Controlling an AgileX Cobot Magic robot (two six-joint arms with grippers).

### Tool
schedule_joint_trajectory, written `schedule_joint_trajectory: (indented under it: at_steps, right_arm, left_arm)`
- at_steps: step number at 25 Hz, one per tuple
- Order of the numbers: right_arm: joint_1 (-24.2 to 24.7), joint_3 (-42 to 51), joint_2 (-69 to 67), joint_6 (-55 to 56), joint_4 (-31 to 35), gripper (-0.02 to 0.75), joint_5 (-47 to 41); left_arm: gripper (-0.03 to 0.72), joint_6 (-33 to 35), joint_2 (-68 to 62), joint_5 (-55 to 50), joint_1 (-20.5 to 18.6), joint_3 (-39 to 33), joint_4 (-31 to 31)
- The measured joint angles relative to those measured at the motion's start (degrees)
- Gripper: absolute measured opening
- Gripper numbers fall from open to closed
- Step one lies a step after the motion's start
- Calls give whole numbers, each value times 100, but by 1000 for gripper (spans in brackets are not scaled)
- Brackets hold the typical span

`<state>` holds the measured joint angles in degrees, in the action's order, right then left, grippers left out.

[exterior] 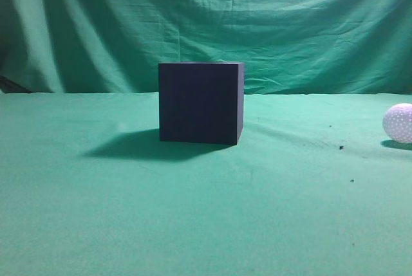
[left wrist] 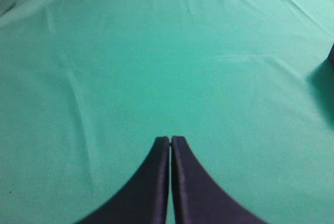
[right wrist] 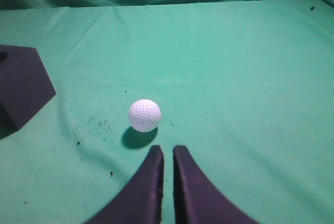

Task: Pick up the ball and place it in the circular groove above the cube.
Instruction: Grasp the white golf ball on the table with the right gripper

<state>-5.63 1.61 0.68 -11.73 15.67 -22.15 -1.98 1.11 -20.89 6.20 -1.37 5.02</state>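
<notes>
Exterior view: the cube (exterior: 200, 102) sits mid-tabletop (exterior: 206, 224) on the green cloth; the ball (exterior: 399, 123) rests far to the right, half cut by the frame edge, well apart from the cube. Neither arm shows here.

Left wrist view: the left hand (left wrist: 170, 139) hangs over bare cloth, its tips pressed together with nothing between them. A dark sliver at the right edge may be the cube.

Right wrist view: the right hand (right wrist: 167, 150) has its tips nearly together, only a thin slit between, empty. The ball (right wrist: 144, 115) lies just ahead, slightly left. A groove dents the top of the cube (right wrist: 21, 85) at far left.

Handling: the ball looks light, hard and dimpled, and likely rolls at a nudge.

Grip: I'd open wide and close across its widest middle.
</notes>
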Motion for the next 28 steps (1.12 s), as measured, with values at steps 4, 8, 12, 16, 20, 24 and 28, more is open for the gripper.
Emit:
schedule_joint_trajectory:
  at_steps: [4, 8, 12, 16, 20, 24, 28]
  right_arm:
    - [0, 0, 0, 0, 0, 48, 0]
    - [0, 0, 0, 0, 0, 48, 0]
    - [0, 0, 0, 0, 0, 48, 0]
    - [0, 0, 0, 0, 0, 48, 0]
    - [0, 0, 0, 0, 0, 48, 0]
    - [0, 0, 0, 0, 0, 48, 49]
    - [0, 0, 0, 9, 521, 48, 799]
  left_arm:
    - [0, 0, 0, 0, 0, 0, 0]
    - [0, 0, 0, 0, 0, 0, 0]
    - [0, 0, 0, 0, 0, 0, 0]
    - [0, 0, 0, 0, 0, 0, 0]
    - [0, 0, 0, 0, 0, 0, 0]
    - [0, 0, 0, 0, 0, 0, 0]
    - [0, 0, 0, 0, 0, 0, 0]
